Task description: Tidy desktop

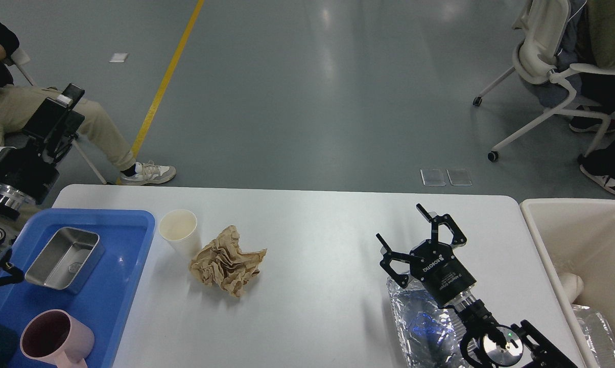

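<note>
The white desktop [317,225] spans the view. On it stand a cream paper cup [179,231], a crumpled brown paper wad [227,260] touching it on the right, and a crinkled foil sheet [422,327] at the front right. My right gripper [400,223] is open and empty, hovering just beyond the foil sheet. My left gripper [65,105] is raised above the table's far left corner, seen dark and edge-on, so its fingers cannot be told apart.
A blue tray [118,286] at the left holds a steel box [65,257] and a pink mug [54,340]. A cream bin [568,220] stands at the right with foil and a white item inside. People on chairs sit beyond both far corners.
</note>
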`<move>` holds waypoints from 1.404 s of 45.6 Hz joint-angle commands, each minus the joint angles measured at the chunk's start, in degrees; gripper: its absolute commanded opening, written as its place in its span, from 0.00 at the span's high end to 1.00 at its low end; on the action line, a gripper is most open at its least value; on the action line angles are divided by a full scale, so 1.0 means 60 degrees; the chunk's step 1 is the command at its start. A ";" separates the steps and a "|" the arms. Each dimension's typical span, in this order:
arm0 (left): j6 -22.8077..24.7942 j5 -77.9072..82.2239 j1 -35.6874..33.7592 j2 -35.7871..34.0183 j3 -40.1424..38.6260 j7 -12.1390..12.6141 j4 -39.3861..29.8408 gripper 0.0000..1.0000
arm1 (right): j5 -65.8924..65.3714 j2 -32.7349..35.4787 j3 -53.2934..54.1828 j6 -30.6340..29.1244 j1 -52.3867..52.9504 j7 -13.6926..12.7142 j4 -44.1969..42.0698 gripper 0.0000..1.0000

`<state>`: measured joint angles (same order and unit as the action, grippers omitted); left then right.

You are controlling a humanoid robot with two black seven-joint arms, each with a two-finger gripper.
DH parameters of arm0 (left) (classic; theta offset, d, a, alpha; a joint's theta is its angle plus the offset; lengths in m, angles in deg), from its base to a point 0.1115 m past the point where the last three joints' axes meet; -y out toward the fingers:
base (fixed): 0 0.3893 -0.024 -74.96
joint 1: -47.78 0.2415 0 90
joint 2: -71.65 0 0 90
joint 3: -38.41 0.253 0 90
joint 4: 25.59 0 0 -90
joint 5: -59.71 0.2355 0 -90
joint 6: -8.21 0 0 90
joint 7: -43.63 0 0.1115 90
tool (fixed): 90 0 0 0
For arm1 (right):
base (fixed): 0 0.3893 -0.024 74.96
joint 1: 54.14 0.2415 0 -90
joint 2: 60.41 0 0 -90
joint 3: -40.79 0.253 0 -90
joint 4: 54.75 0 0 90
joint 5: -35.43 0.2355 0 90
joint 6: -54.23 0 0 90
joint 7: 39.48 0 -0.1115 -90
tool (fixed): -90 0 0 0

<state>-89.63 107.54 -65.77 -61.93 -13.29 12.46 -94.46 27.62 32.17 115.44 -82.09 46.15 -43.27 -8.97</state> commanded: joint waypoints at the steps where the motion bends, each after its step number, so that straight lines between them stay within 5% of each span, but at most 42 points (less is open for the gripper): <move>1: -0.0291 -0.0267 0.0906 0.0860 -0.1313 0.0169 -0.0957 0.05 | -0.0001 0.0008 0.0009 -0.0015 0.0014 -0.0013 -0.0160 0.00; 14: -0.0261 -0.0238 0.2079 0.2927 -0.2649 0.0038 -0.1456 0.03 | -0.0001 0.0023 -0.0005 -0.0015 -0.0030 0.0002 -0.0175 0.00; 34: -0.0130 -0.0881 0.1903 0.3806 -0.2824 0.0067 -0.0124 0.03 | -0.0001 0.0287 0.0009 -0.0015 -0.0132 0.0002 -0.0131 0.00; 41: 0.0587 -0.2140 0.1903 0.3894 -0.2839 0.0359 -0.0094 0.03 | -0.0001 0.0302 0.0024 -0.0015 -0.0132 0.0002 -0.0131 0.00; 47: 0.1349 -0.3663 0.1976 0.4011 -0.2853 0.1047 -0.0050 0.03 | -0.0001 0.0302 0.0024 -0.0015 -0.0147 0.0002 -0.0131 0.00; 64: 0.1965 -0.4090 0.2533 0.5197 -0.3805 0.1545 -0.0153 0.03 | 0.0014 0.0404 0.0156 0.0000 -0.0367 0.0016 0.0001 0.00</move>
<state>-78.96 83.11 -51.68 -33.04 -33.81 19.94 -95.20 27.61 34.24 116.09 -82.17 44.27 -43.27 -8.99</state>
